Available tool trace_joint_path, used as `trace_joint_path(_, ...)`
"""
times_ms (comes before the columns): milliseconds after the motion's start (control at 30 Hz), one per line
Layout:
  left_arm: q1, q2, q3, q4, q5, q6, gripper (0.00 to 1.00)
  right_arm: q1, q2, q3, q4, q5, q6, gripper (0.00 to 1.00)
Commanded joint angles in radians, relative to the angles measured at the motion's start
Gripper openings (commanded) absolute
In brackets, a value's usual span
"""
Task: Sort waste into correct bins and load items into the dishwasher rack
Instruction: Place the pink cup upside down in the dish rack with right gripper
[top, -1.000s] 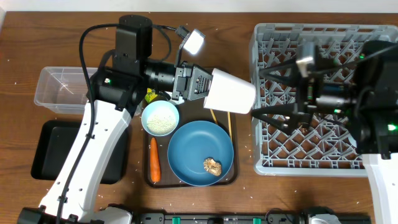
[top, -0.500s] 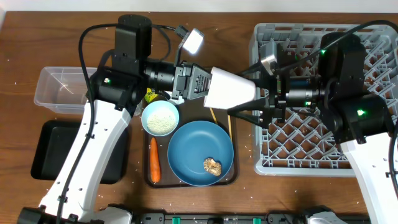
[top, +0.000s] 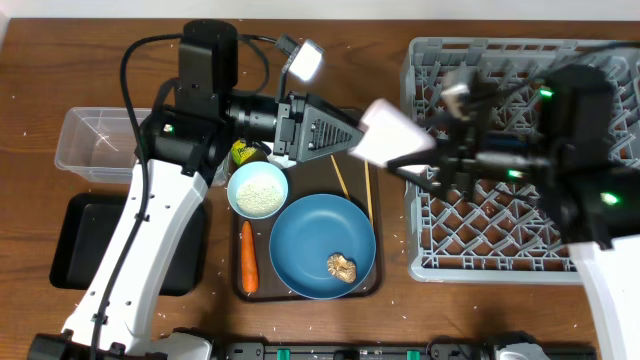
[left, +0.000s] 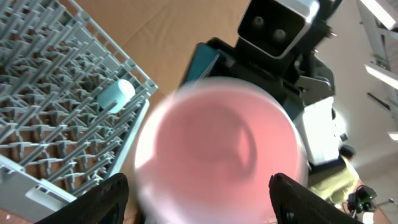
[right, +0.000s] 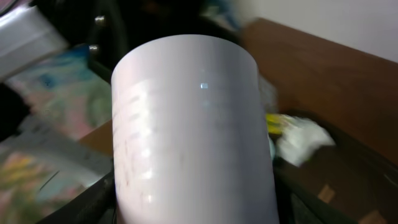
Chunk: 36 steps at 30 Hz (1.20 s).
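**White cup (top: 395, 135) in mid-air over the gap between the brown serving tray (top: 372, 285) and the dishwasher rack (top: 520, 250).**

Overhead, the left arm slants up from 7 o'clock and its wrist lies level, pointing to 3 o'clock. The left gripper (top: 355, 140) stands wide open, its tips just beside the cup's mouth. The blurred cup lies on its side at 1 o'clock of the blue plate (top: 322, 245), long axis roughly 9-to-3 and mouth toward 9. The right arm reaches toward 9 o'clock over the rack, with the right gripper (top: 408, 145) clamped on the cup's sides. Only the left wrist view shows the cup's pink inside and a light-blue cup (left: 117, 94) lying on the rack. The right wrist view shows its white outer wall, with the tissue (right: 305, 140) and wrapper (right: 280, 121) beyond.
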Motion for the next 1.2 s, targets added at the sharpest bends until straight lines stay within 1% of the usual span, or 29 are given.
trace_joint_path(0, 0.003, -0.008, 0.01, 0.006, 0.033, 0.001, 0.73, -0.113, -0.04, -0.001, -0.06, 0.138, 0.037, 0.62)
trace_joint_path(133, 0.003, -0.008, 0.01, 0.009, 0.03, 0.001, 0.74, -0.275, -0.07, -0.001, -0.164, 0.246, 0.066, 0.61)
trace_joint_path(300, 0.003, -0.008, 0.01, 0.009, 0.03, 0.001, 0.74, -0.478, -0.068, -0.001, -0.288, 0.465, 0.135, 0.61)
trace_joint_path(433, 0.003, -0.008, 0.01, 0.009, 0.03, 0.001, 0.73, -0.626, -0.045, -0.001, -0.345, 0.624, 0.24, 0.62)
trace_joint_path(533, 0.003, -0.008, 0.01, 0.009, 0.03, 0.001, 0.74, -0.745, -0.02, -0.001, -0.36, 0.68, 0.343, 0.63)
trace_joint_path(667, 0.003, -0.008, 0.01, 0.008, 0.031, 0.001, 0.74, -0.908, 0.039, -0.001, -0.362, 0.678, 0.45, 0.64)
trace_joint_path(733, 0.002, -0.008, 0.01, 0.008, 0.031, 0.001, 0.73, -0.977, 0.077, -0.001, -0.362, 0.669, 0.483, 0.64)
trace_joint_path(833, 0.002, -0.008, 0.01, 0.008, 0.03, 0.001, 0.73, -1.08, 0.152, -0.001, -0.352, 0.603, 0.514, 0.64)
trace_joint_path(933, 0.002, -0.008, 0.01, 0.008, 0.03, 0.001, 0.73, -1.151, 0.222, -0.001, -0.349, 0.532, 0.534, 0.64)
trace_joint_path(1000, 0.002, -0.008, 0.01, 0.008, 0.03, 0.001, 0.73, -1.184, 0.27, -0.001, -0.346, 0.52, 0.565, 0.63)
trace_joint_path(1067, 0.002, -0.008, 0.01, 0.008, 0.03, 0.001, 0.74, -1.205, 0.311, -0.001, -0.332, 0.511, 0.601, 0.64)
trace_joint_path(1167, 0.002, -0.008, 0.01, 0.008, 0.03, 0.001, 0.74, -1.228, 0.36, -0.001, -0.285, 0.442, 0.639, 0.63)
